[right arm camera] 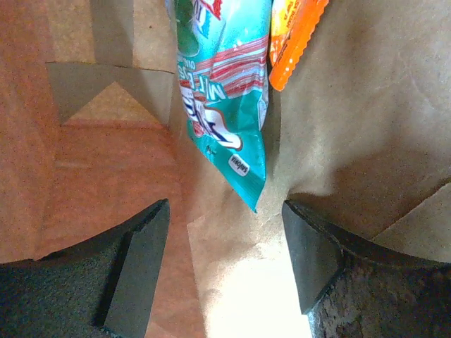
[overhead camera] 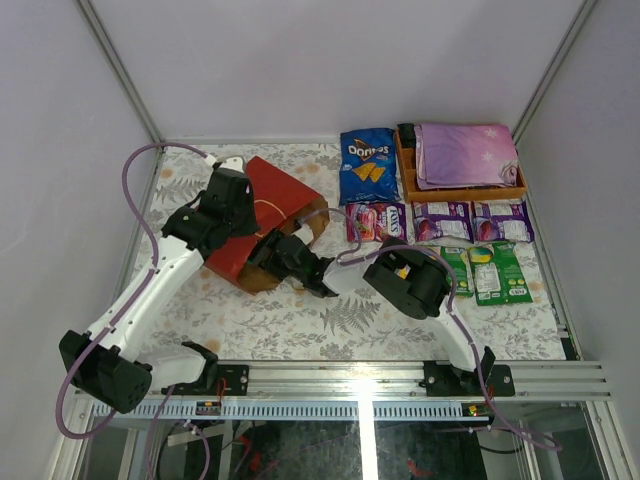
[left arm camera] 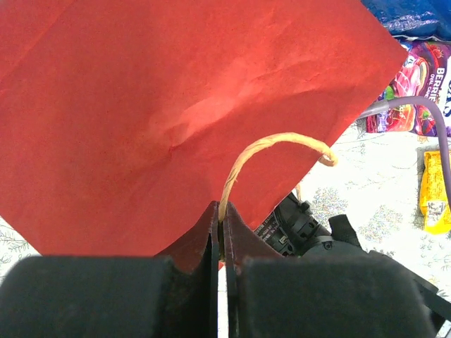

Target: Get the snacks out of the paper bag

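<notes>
The red paper bag (overhead camera: pixel 275 195) lies on its side at the left, its mouth facing right. My left gripper (left arm camera: pixel 223 208) is shut on the bag's tan loop handle (left arm camera: pixel 275 141), against the red paper (left arm camera: pixel 141 105). My right gripper (right arm camera: pixel 225 211) is open inside the bag's brown interior (right arm camera: pixel 366 105). A teal packet (right arm camera: pixel 225 105) and an orange packet (right arm camera: pixel 296 35) lie just ahead of its fingertips, not between them. On the table lie other snacks: a blue Doritos bag (overhead camera: pixel 367 165), a pink pack (overhead camera: pixel 377 220), two purple packs (overhead camera: pixel 442 220) and green packs (overhead camera: pixel 500 272).
An orange wooden tray (overhead camera: pixel 405 180) holding a folded purple cloth (overhead camera: pixel 465 155) stands at the back right. White walls close in the table at the left, back and right. A yellow pack (left arm camera: pixel 434 190) lies beside the right arm's cable.
</notes>
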Controlling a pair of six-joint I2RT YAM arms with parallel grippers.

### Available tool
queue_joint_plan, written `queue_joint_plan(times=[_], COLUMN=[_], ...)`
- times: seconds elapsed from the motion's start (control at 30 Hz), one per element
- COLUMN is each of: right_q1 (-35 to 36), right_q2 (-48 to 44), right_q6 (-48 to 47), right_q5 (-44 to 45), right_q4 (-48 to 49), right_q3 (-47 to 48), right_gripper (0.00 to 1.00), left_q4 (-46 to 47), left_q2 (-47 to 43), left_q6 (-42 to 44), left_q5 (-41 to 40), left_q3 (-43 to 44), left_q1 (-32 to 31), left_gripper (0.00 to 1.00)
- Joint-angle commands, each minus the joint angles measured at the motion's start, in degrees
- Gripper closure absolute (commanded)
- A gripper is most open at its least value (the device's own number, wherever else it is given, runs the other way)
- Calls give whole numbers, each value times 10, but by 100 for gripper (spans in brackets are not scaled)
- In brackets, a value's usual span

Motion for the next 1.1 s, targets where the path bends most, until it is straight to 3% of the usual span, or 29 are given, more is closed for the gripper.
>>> queue_joint_plan(times=[0.0, 0.3, 0.43, 0.5, 0.6, 0.8, 1.07], right_q1=[0, -3, 1, 7, 24, 67, 72], right_q2=[6, 89, 68, 44, -2, -105, -255], right_q6=[1, 5, -19, -48, -110, -227, -361], right_q5=[52, 55, 69, 84, 110, 138, 77], right_q4=[-111, -84, -67, -65, -72, -103, -180], right_q3=[38, 119, 105, 88, 66, 43, 41], right_gripper=[28, 42, 72, 79, 99, 100, 100], left_q4=[28, 32, 32, 32, 28, 22, 18], left_q2=[-14, -16, -17, -20, -21, -20, -20], left_q6=[7, 8, 8, 8, 8, 4, 3], left_q5=[-5, 0, -11, -23, -49, -84, -108], left_q3=[-7, -15, -15, -16, -16, -16, -7], left_q1=[-2, -2, -2, -2, -2, -1, 5], left_gripper=[100, 100, 100, 100, 100, 100, 100])
